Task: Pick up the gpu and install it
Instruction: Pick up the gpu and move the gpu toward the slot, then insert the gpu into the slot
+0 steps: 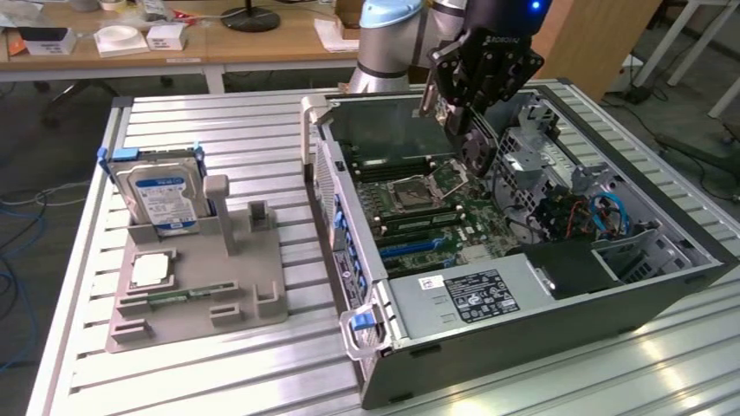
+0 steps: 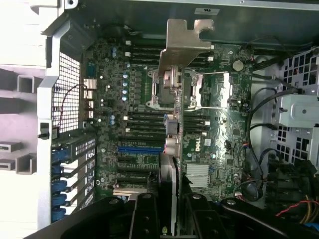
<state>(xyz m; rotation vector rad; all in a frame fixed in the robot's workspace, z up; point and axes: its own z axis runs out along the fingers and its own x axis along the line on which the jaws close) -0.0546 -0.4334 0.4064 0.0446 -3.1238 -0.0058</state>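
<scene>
My gripper [image 1: 469, 117] hangs over the open computer case [image 1: 347, 208], shut on the gpu [image 1: 477, 149]. The gpu is a thin dark card held on edge above the motherboard [image 1: 422, 204], close to the processor socket. In the wrist view the gpu [image 2: 170, 144] runs edge-on out from between my fingers [image 2: 145, 215]. Its silvery metal bracket [image 2: 183, 42] is at the far end, over the socket area. My gripper [image 2: 169, 211] clamps the card's near end. A blue expansion slot [image 2: 140, 148] lies beside the card's edge on the board.
A grey fixture [image 1: 249, 299] on the slatted table, at the exterior view's left, holds an upright hard drive [image 1: 162, 198], a processor chip [image 1: 152, 269] and a green memory stick [image 1: 168, 299]. The case holds a power supply [image 1: 486, 293], drive cage and cables [image 1: 607, 212].
</scene>
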